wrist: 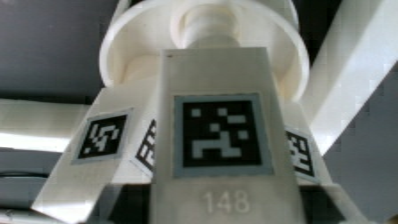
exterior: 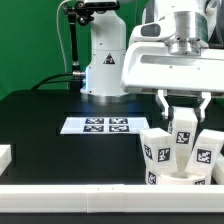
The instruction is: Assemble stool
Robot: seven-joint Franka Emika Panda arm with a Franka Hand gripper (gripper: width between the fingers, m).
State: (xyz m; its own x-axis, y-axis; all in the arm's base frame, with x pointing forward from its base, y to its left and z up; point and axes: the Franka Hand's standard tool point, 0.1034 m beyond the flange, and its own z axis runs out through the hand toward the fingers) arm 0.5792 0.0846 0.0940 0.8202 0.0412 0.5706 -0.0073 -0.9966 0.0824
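In the exterior view my gripper (exterior: pixel 184 118) hangs over the front right of the table, shut on an upright white stool leg (exterior: pixel 183 135) with a square tag. Two more tagged legs (exterior: pixel 156 153) (exterior: pixel 207 150) lean outward on either side of it. All three stand on the round white seat (exterior: pixel 180 181), which is partly hidden by the front rail. In the wrist view the held leg (wrist: pixel 221 140) fills the middle, with the number 148 under its tag. The side legs' tags (wrist: pixel 107 135) (wrist: pixel 299 150) flank it, and the round seat (wrist: pixel 151 45) lies beyond.
The marker board (exterior: pixel 100 125) lies flat on the black table in the middle. My arm's white base (exterior: pixel 105 62) stands behind it. A long white rail (exterior: pixel 60 196) runs along the front edge and a short white piece (exterior: pixel 5 155) sits at the exterior view's left.
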